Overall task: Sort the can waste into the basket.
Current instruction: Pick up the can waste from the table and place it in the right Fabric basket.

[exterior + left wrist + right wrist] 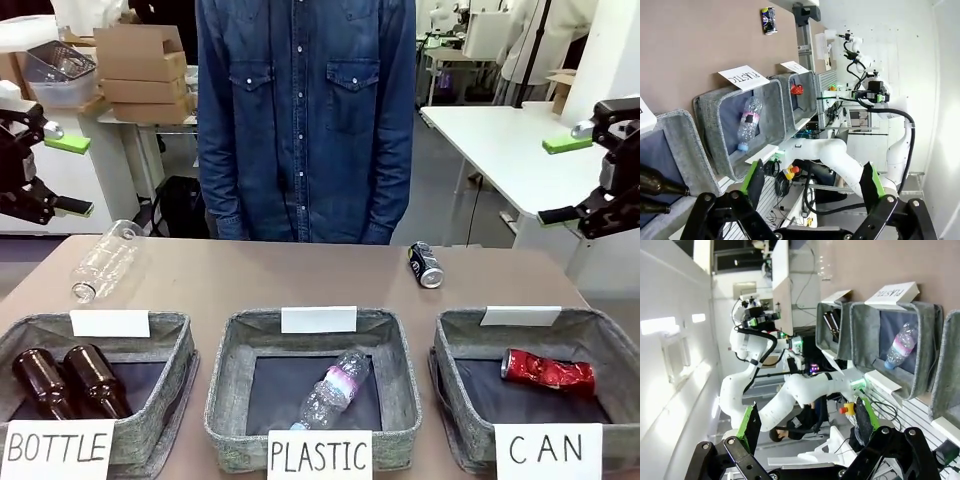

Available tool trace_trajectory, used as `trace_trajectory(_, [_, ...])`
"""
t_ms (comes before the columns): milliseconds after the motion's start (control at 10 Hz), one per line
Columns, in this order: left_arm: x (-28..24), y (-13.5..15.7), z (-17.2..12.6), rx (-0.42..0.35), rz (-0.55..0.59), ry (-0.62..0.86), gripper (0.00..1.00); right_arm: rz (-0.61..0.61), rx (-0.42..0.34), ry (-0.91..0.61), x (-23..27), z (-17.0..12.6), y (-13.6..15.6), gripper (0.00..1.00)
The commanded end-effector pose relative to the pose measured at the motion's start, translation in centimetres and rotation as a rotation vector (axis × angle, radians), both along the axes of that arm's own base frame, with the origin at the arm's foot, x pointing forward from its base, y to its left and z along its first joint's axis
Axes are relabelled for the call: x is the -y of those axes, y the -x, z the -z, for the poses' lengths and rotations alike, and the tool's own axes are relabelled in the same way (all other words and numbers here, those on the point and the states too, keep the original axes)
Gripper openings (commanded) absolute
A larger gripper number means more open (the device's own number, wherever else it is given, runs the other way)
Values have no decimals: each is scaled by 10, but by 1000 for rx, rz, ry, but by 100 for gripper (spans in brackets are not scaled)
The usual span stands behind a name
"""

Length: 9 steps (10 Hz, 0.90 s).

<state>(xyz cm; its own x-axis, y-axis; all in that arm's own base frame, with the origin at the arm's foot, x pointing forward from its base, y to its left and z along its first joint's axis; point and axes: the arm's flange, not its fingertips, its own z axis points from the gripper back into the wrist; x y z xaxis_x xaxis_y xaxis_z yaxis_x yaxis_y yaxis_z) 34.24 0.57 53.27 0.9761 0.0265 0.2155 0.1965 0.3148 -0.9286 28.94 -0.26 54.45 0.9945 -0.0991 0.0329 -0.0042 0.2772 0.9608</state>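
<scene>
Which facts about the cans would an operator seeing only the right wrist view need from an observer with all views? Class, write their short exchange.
Operator: Is any can lying loose?
Observer: Yes, a small dark metal can with a silver top lies on the brown table, beyond the grey woven basket signed CAN.
Operator: Is anything in that basket?
Observer: A crushed red metal can lies inside it.

Beyond my brown counter [300, 275], I see a white table [500, 140] at right and stacked cardboard boxes [142, 68] at left.
</scene>
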Motion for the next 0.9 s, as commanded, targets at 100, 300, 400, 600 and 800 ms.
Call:
trace_trajectory(100, [-5, 0, 3, 13, 17, -3, 100, -13, -1, -16, 1, -1, 3, 100])
trace_trajectory(300, [-5, 0, 3, 13, 17, -3, 100, -13, -1, -16, 1, -1, 3, 100])
trace_trajectory(400, [-5, 0, 3, 13, 17, -3, 100, -13, -1, -16, 1, -1, 3, 100])
trace_trajectory(600, [-5, 0, 3, 13, 17, -3, 100, -24, 20, 149, -15, -5, 1, 100])
trace_trajectory(800, [-5, 0, 3, 13, 17, -3, 100, -64, 105, 394, -50, -14, -37, 100])
